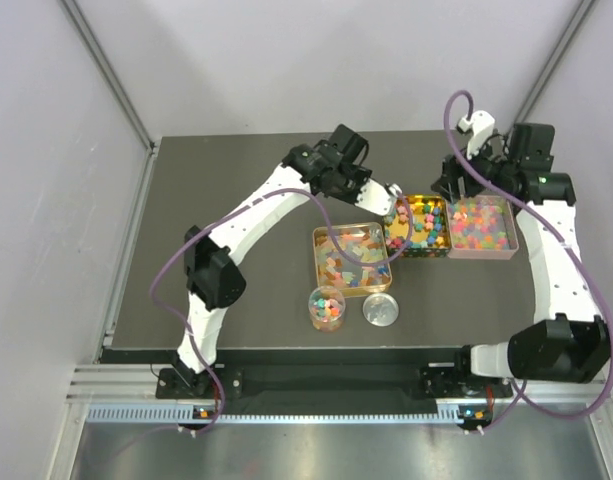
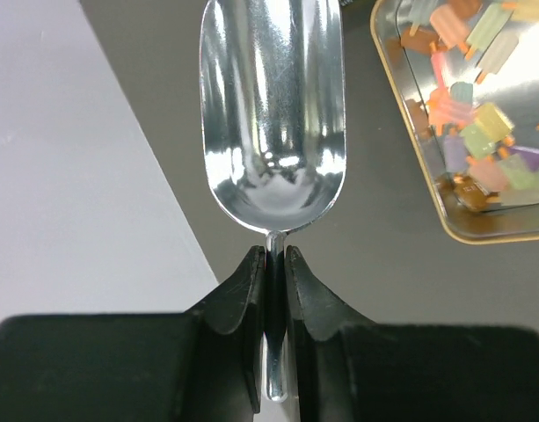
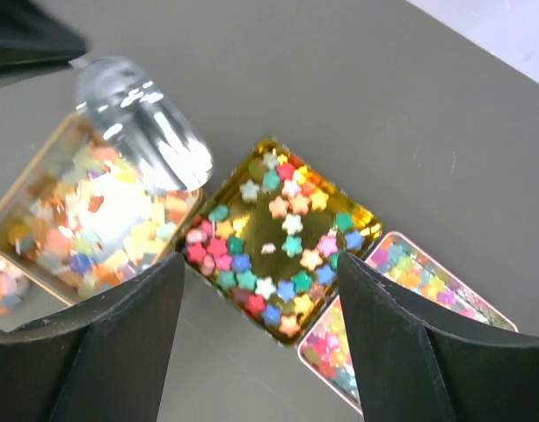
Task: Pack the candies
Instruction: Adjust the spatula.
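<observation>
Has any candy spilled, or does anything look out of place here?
Nothing stands out. The candies all sit inside their trays and the cup; none shows on the table. The scoop in the left end effector is empty.

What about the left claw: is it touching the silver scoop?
Touching. In the left wrist view, the left gripper is shut on the scoop, both fingers pressed against its thin handle with no gap.
</observation>
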Controlling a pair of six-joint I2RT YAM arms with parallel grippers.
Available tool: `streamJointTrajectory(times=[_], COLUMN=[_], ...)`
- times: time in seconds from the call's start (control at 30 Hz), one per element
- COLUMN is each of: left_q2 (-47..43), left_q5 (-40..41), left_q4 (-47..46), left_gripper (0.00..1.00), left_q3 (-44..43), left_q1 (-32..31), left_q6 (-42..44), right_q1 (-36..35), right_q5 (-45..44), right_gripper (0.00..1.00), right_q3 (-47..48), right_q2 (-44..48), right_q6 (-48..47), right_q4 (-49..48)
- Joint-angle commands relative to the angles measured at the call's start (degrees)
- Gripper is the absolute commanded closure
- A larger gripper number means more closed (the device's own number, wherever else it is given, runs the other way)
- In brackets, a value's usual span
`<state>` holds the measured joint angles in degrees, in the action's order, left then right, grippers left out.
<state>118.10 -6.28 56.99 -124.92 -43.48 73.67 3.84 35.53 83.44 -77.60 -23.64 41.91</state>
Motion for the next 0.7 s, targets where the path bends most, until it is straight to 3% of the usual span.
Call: streamJointTrajectory(times=[0.0, 0.2, 0.37, 0.67], left_q2=[4.68, 3.72, -0.85, -0.33], left_q5=[4.08, 11.0, 18.76, 27.99], left_q4=[-4.33, 2.94, 3.12, 2.61], left_gripper=[1.0, 1.0, 1.0, 1.0], left_q3=[0.02, 2.92, 13.64, 17.61], left_q1=[-0.55, 0.94, 2.18, 1.12], left_q6=[10.35, 18.16, 28.35, 29.96], right_q1=[-0.58, -0.58, -0.58, -0.58], right_q5=[-4.23, -5.12, -3.71, -3.01], right_gripper=[0.3, 0.3, 0.3, 0.3], right_q3=[-5.47, -13.47, -15.67, -16.99], right_q2=[4.11, 10.09, 11.33, 12.3], right_q6=[-7.81, -10.38, -9.32, -8.27], right_q4=[5.29, 7.4, 7.57, 6.43])
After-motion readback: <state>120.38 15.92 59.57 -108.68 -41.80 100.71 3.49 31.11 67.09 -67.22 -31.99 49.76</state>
